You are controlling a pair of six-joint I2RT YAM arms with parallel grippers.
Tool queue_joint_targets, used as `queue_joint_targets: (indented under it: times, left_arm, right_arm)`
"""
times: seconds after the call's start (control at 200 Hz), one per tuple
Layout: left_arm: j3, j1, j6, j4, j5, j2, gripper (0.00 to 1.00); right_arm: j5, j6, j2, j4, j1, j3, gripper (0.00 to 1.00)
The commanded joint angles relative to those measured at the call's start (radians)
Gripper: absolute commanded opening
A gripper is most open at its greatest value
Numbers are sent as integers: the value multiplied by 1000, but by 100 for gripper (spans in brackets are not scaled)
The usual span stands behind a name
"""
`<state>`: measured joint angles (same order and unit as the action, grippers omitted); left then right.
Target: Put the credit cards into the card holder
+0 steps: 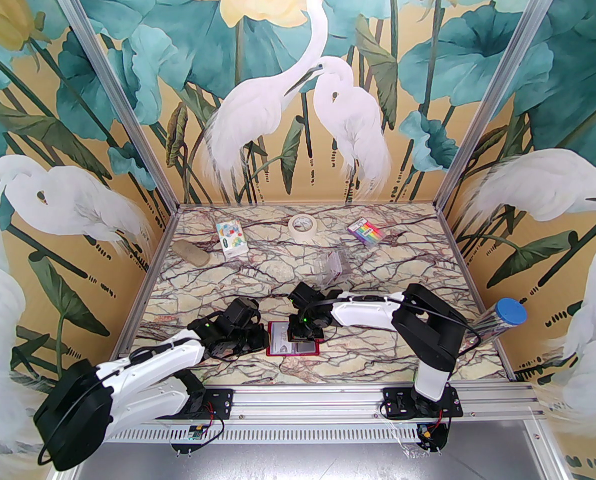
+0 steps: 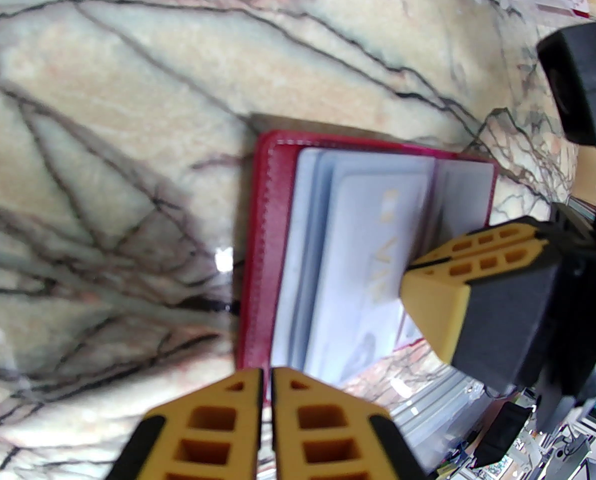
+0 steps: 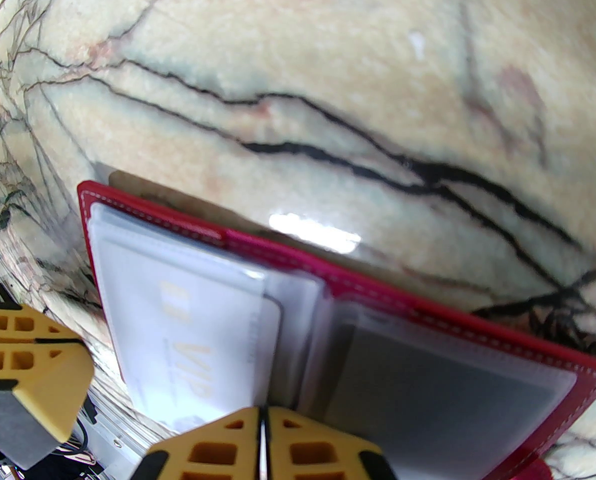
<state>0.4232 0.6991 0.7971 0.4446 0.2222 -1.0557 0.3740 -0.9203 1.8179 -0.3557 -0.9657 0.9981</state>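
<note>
The card holder (image 1: 298,354) lies open on the marble near the table's front, red-rimmed (image 2: 257,248) (image 3: 428,308), with clear sleeves inside. A pale credit card (image 2: 363,268) (image 3: 192,338) with gold lettering sits in the left sleeve (image 1: 280,338). A grey credit card (image 3: 443,383) fills the right sleeve. My left gripper (image 1: 263,340) (image 2: 267,393) (image 3: 72,342) is shut at the holder's left edge, nothing visibly between its fingers. My right gripper (image 1: 300,338) (image 3: 262,428) (image 2: 410,268) is shut, its tips down on the sleeves at the fold.
A clear plastic box (image 1: 330,265) stands behind the holder. Along the back lie a tape roll (image 1: 303,225), a rainbow-striped packet (image 1: 364,231), a white printed box (image 1: 231,239) and a tan stone-like lump (image 1: 190,254). A blue-capped tube (image 1: 503,318) leans at the right wall.
</note>
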Motion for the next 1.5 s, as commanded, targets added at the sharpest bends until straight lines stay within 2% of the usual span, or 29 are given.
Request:
queue_joint_targets:
  times: [0.0,0.165,0.46,0.9,1.495]
  left_arm:
    - [24,3,8,23,-14,5,11]
    - [15,3,21,-57,35,-1,14]
    - [34,3,9,-53,37,-21,15]
    - [31,2,12,-18,-1,30,16]
    - [7,1,19,-35,3,22,16]
  right_arm:
    - [-21,-1,32,-8,2,-27,8]
    - [-23,-2,31,-2,3,-37,7]
    - [-23,-2,9,-6,4,-28,6]
    - [-50,9,-89,-74,2,37,15]
    - [-50,24,13,-75,3,56,14]
